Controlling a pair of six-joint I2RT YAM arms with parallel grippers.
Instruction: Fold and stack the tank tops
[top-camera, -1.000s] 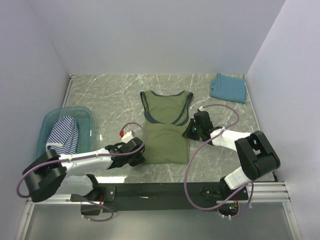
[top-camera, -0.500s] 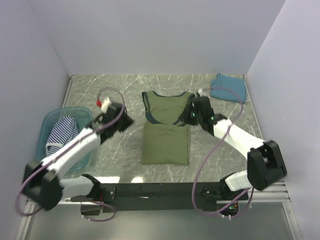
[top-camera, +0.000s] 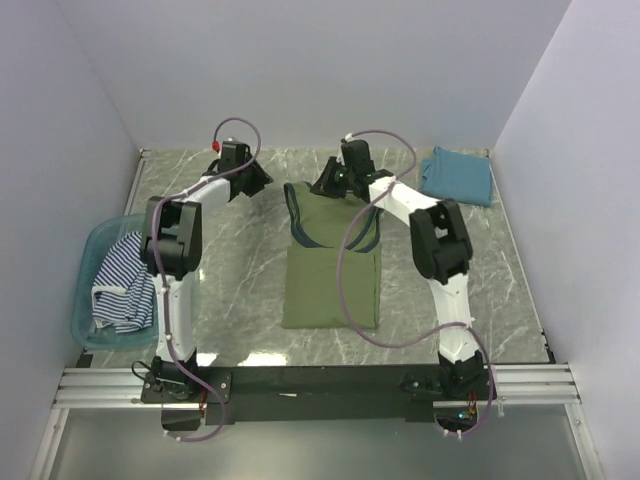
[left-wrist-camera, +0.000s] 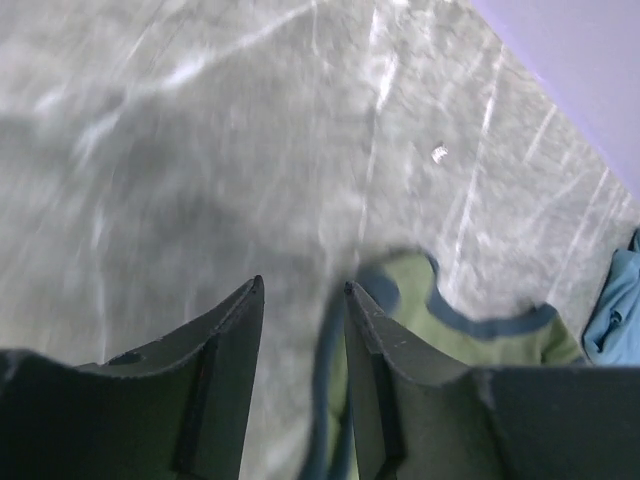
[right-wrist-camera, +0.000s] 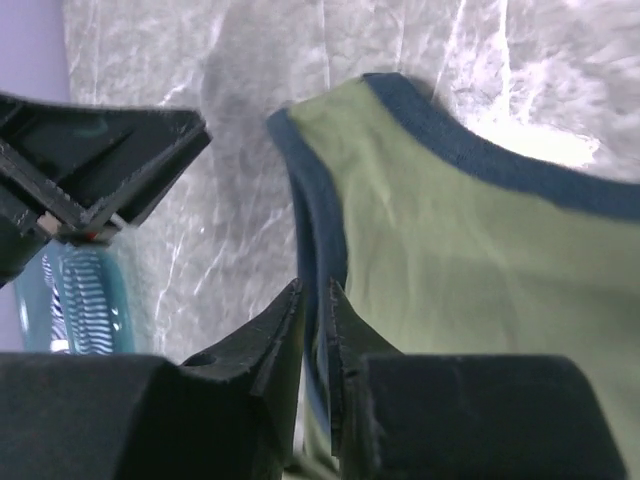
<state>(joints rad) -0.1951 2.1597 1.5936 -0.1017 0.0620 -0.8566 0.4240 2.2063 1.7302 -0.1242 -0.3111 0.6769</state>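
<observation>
1. The olive-green tank top (top-camera: 330, 280) lies in the middle of the counter (top-camera: 220, 240). Its long axis runs from bottom to top of the overhead frame. The hem end is doubled up over the body, and the straps lie flat toward the top of the frame.
2. The right hand (top-camera: 322, 185) sits over the upper left shoulder of that top. In its own wrist view the jaws are nearly closed and the dark trim (right-wrist-camera: 318, 240) runs straight into the slit between them. I cannot tell whether the cloth is actually pinched.
3. The left hand (top-camera: 257, 182) hangs just left of the same shoulder, over bare counter. Its jaws are parted with nothing between them.
4. The strap end is the part to be carried, and it lies to the right of the left hand and under the right hand. The right hand is therefore nearer. Judging by the layout, the next fold brings this end down the long axis toward the doubled hem.
5. Only the overhead view shows the whole garment and its fold. The left wrist view shows the strap corner just past its right finger. The right wrist view alone shows the trim entering the slit.
6. Farther out, the teal-blue tank top (top-camera: 457, 176) lies folded at the upper right. The striped tank top (top-camera: 122, 285) sits crumpled in the tub (top-camera: 100, 235) at the left.
</observation>
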